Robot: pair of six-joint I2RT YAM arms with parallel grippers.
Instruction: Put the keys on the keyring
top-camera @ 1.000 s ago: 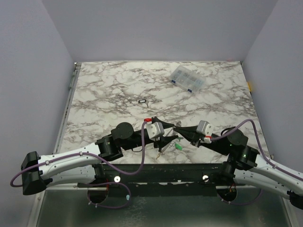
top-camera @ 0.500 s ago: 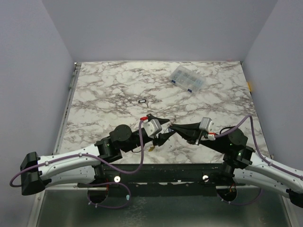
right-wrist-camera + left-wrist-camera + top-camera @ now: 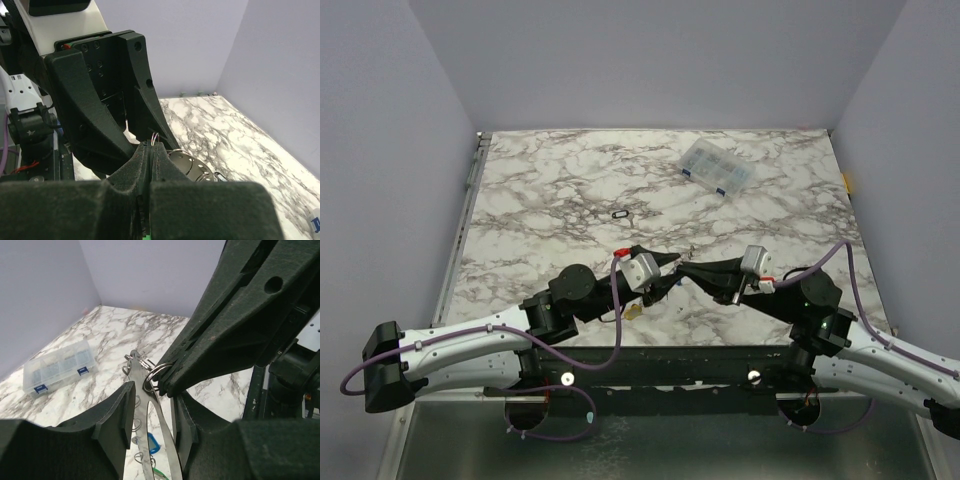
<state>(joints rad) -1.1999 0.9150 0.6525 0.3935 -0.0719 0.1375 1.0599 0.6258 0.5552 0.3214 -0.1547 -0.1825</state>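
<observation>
1. Pushed left gripper (image 3: 152, 405) and right gripper (image 3: 151, 145) tip to tip, further up-table than a second ago.
2. Clamps keyring (image 3: 141, 425) in narrow left jaws, above marble table (image 3: 550, 200).
3. Pinches small wire ring (image 3: 151, 376) in closed right jaws, touching keyring.
4. Shows blue key (image 3: 150, 444) below.

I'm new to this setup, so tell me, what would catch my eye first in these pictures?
Near the front edge of the table, the left gripper holds the keyring. The right gripper meets it tip to tip and pinches a small ring right beside the keyring. Beyond them, a clear box lies at the table's far right.
</observation>
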